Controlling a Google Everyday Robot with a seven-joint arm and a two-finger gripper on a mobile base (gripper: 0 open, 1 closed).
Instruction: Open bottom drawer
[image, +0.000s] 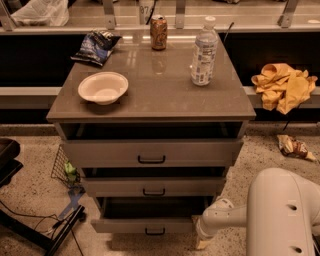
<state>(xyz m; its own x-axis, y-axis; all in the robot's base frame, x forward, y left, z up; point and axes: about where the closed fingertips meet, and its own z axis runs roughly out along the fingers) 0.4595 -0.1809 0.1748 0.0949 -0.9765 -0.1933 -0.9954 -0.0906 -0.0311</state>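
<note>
The grey-beige cabinet has three drawers, each partly pulled out. The bottom drawer (150, 225) is the lowest one, with a small black bar handle (155, 231) and a dark gap above its front. My white arm comes in from the lower right. My gripper (202, 242) is low down beside the right end of the bottom drawer's front, near the floor. The middle drawer (152, 187) and top drawer (150, 152) stand above it.
On the cabinet top (150, 100) are a white bowl (103, 87), a water bottle (204, 52), a soda can (158, 32) and a chip bag (95, 46). A yellow cloth (282, 85) lies on the right ledge. A wrapper (294, 147), a wire basket (64, 167) and cables (35, 230) are on the floor.
</note>
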